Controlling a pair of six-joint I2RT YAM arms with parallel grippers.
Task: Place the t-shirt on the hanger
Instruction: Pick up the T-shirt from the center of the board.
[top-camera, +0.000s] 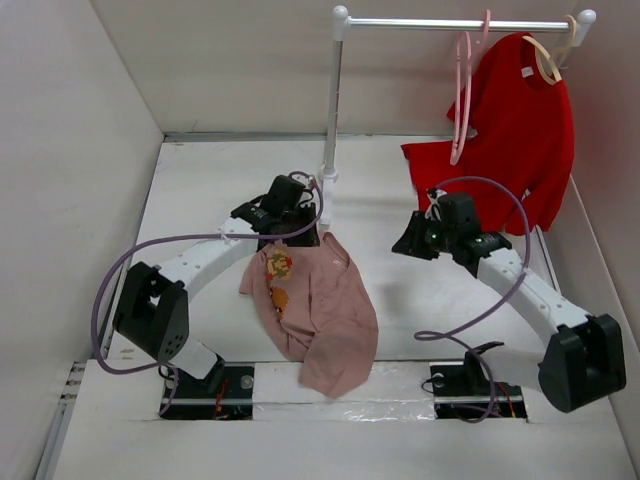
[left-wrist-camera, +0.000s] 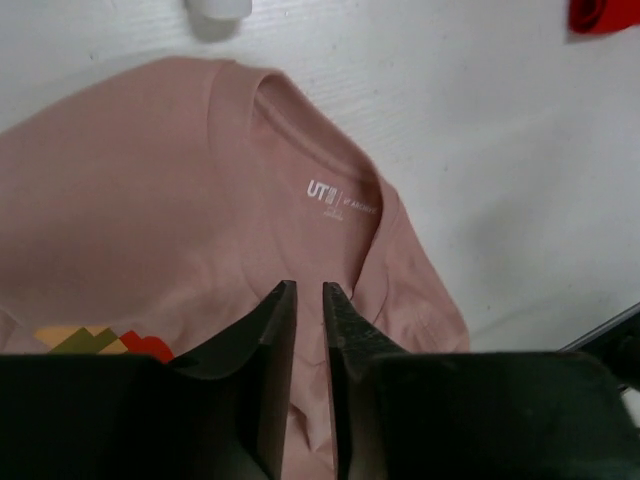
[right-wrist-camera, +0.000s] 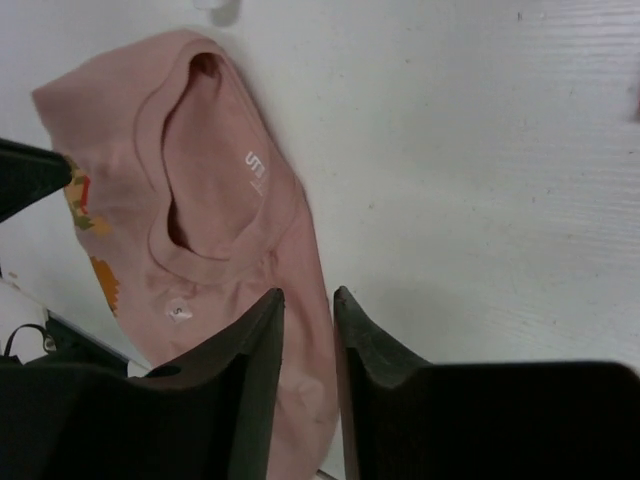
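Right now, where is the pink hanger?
In the top view, the pink hanger hangs on the rail at the back right, just left of the red t-shirt, far from the pink t-shirt.
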